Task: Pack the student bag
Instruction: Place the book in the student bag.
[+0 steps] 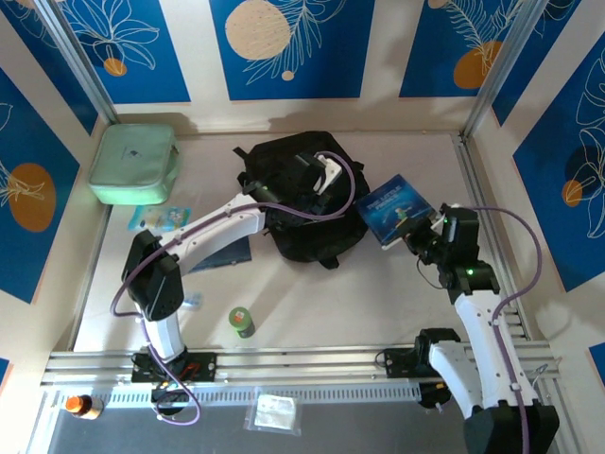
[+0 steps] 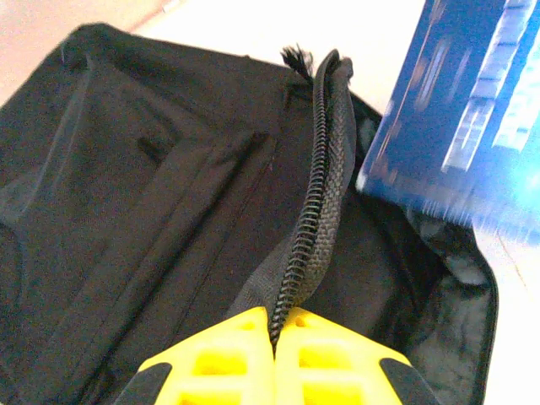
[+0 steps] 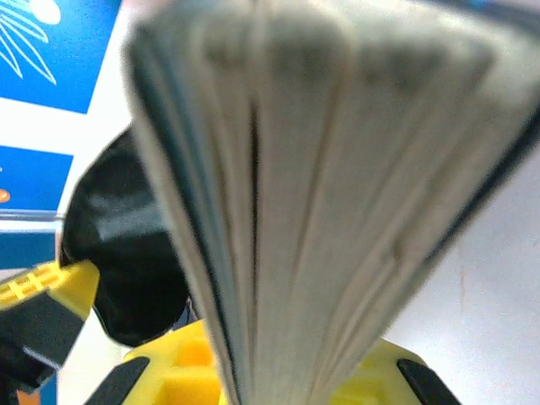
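The student bag (image 1: 304, 219), a black fabric backpack, lies in the middle of the table. My left gripper (image 1: 319, 174) is over its top, and its yellow fingers (image 2: 228, 363) are shut on the bag's zipper edge (image 2: 316, 219), lifting the flap so the opening gapes. My right gripper (image 1: 423, 234) is shut on a blue book (image 1: 394, 209), held tilted just right of the bag. The book's blue cover (image 2: 472, 101) hangs by the opening. In the right wrist view, the book's page edges (image 3: 321, 194) rise from between the jaws of the right gripper (image 3: 278, 384), with the bag (image 3: 126, 270) behind.
A mint green zip case (image 1: 134, 163) sits at the back left. Cards (image 1: 161, 219) and a dark folder (image 1: 225, 255) lie under the left arm. A small green container (image 1: 242, 322) stands near the front. The right wall frame (image 1: 487, 85) is close to the right arm.
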Controlling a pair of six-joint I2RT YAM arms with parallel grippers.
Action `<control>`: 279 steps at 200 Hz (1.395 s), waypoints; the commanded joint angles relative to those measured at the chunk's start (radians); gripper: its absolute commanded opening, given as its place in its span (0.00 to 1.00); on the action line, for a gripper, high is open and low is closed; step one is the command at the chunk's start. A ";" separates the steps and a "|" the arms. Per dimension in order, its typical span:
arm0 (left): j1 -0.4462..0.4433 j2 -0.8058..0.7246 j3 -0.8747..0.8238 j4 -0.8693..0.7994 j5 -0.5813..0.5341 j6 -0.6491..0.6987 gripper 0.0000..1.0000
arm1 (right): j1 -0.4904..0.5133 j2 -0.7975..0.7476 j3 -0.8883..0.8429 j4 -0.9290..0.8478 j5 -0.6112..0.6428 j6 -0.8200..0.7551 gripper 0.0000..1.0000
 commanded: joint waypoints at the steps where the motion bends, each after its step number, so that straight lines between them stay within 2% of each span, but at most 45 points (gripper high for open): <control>1: -0.002 -0.052 -0.005 0.127 0.025 -0.022 0.00 | 0.084 -0.009 -0.033 0.106 0.002 0.111 0.07; 34: -0.002 -0.059 -0.009 0.169 0.062 -0.029 0.00 | 0.201 0.051 -0.045 0.190 0.060 0.212 0.07; 61: -0.003 -0.062 -0.009 0.176 0.082 -0.030 0.00 | 0.254 0.110 -0.040 0.237 0.084 0.262 0.07; 120: -0.003 -0.063 -0.012 0.168 0.116 -0.041 0.00 | 0.270 0.230 -0.015 0.349 0.086 0.426 0.07; 161: -0.002 -0.064 -0.008 0.166 0.139 -0.050 0.00 | 0.291 0.318 0.025 0.392 0.071 0.444 0.07; 229: -0.002 -0.060 -0.009 0.167 0.153 -0.055 0.00 | 0.333 0.383 0.055 0.410 0.117 0.414 0.07; 279: -0.002 -0.067 -0.014 0.176 0.150 -0.066 0.00 | 0.356 0.522 0.072 0.425 0.146 0.450 0.07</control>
